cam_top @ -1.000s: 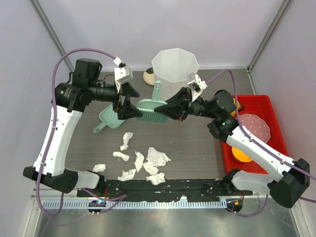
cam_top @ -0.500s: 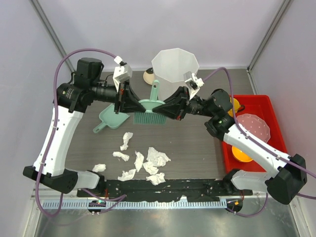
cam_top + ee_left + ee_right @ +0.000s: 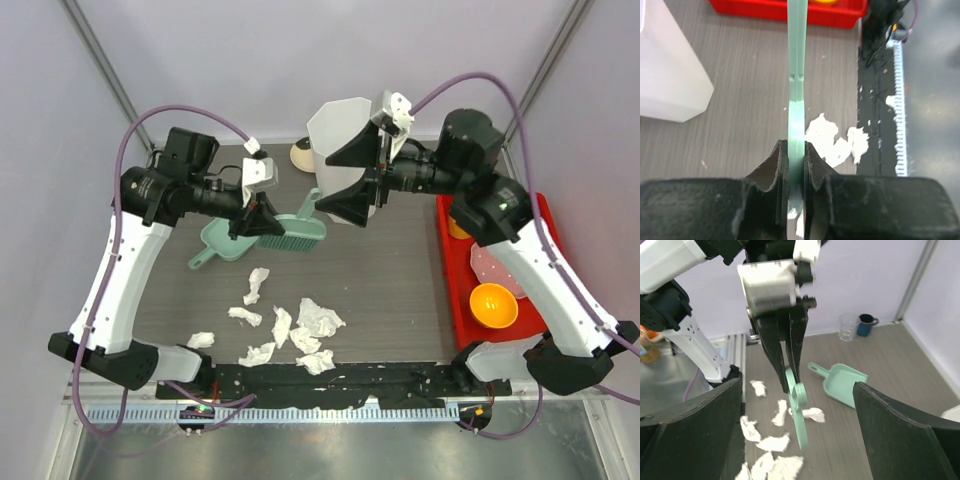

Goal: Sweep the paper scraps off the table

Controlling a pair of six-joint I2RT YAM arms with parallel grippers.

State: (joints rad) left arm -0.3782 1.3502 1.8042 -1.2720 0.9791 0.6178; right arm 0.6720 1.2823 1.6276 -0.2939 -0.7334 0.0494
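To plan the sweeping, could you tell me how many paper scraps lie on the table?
8 paper scraps on the table, near its front edge: one at far left, one farthest back, six bunched between. Others may be hidden.

No legible txt, labels, brands or nos. anywhere.

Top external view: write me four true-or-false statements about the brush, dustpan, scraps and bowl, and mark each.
1. The left tool is shut on the brush. True.
2. The right tool holds the dustpan. False: it is open and empty; the dustpan lies on the table.
3. The paper scraps lie on the table. True.
4. The orange bowl sits on the table. False: it sits in the red tray.
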